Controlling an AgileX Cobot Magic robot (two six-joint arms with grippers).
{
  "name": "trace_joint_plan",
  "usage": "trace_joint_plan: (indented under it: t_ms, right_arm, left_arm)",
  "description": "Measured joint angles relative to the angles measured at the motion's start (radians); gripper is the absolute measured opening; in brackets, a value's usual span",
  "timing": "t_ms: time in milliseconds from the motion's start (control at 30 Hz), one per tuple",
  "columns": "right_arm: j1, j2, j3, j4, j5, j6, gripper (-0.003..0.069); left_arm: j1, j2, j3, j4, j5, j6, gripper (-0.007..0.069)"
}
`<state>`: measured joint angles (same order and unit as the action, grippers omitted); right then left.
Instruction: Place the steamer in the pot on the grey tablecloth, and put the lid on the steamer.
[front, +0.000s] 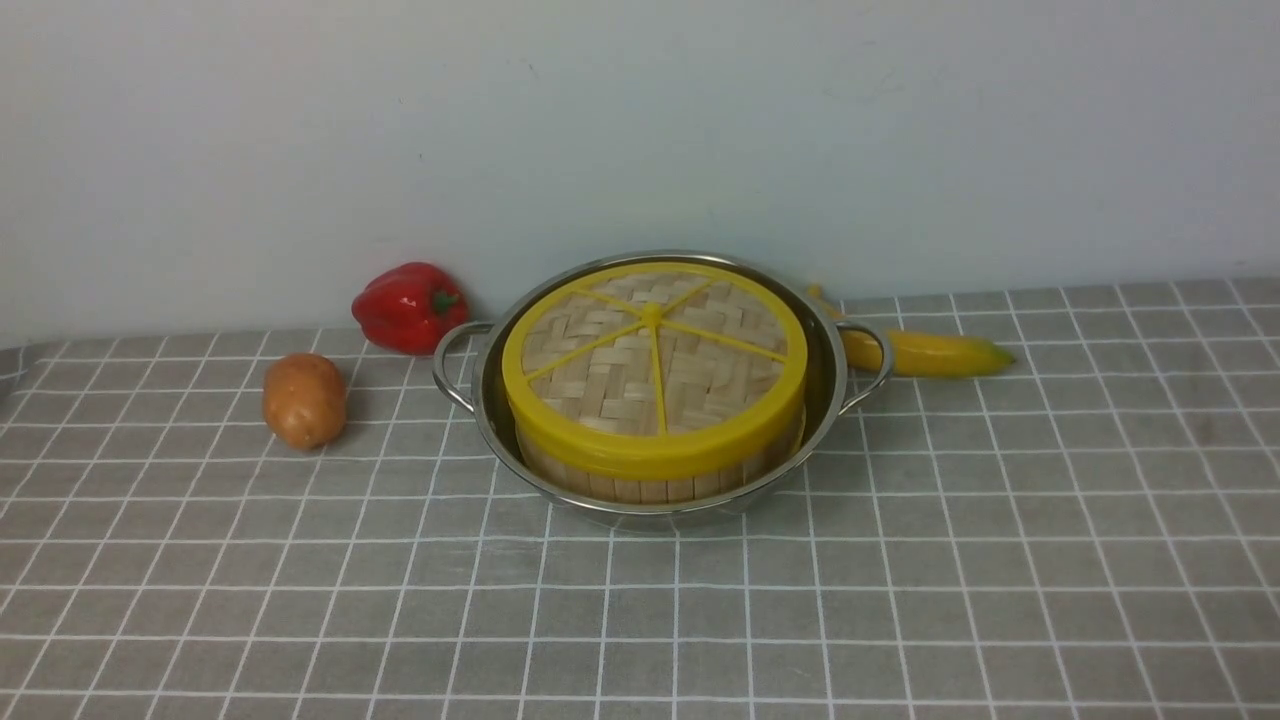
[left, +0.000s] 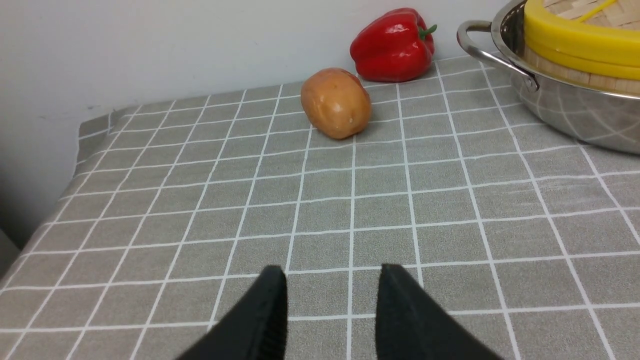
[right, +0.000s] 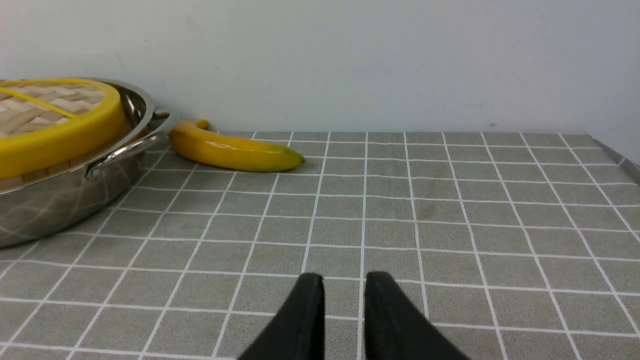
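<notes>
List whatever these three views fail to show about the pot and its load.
- Steamer contents: front view, covered by the lid.
- Pot floor: every view, filled by the steamer.
- Banana stem end: front view, behind the pot's handle.
- Far side of the pot: both wrist views, cut off by the picture edge.

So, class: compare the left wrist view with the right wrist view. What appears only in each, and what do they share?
Only the left wrist view shows the potato, the red pepper and the left pincer, open and empty. Only the right wrist view shows the banana and the right pincer, slightly apart and empty. Both show the pot holding the steamer with the lid on it, and the grey tablecloth.
</notes>
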<state>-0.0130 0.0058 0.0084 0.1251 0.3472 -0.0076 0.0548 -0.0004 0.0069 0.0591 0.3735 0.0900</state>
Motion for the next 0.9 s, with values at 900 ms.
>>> trace_joint_plan:
  t_ms: [900]
  right_arm:
    - [0.0, 0.0, 0.0, 0.0, 0.0, 0.0, 0.0234]
  left_arm:
    - [0.0, 0.0, 0.0, 0.0, 0.0, 0.0, 0.0244]
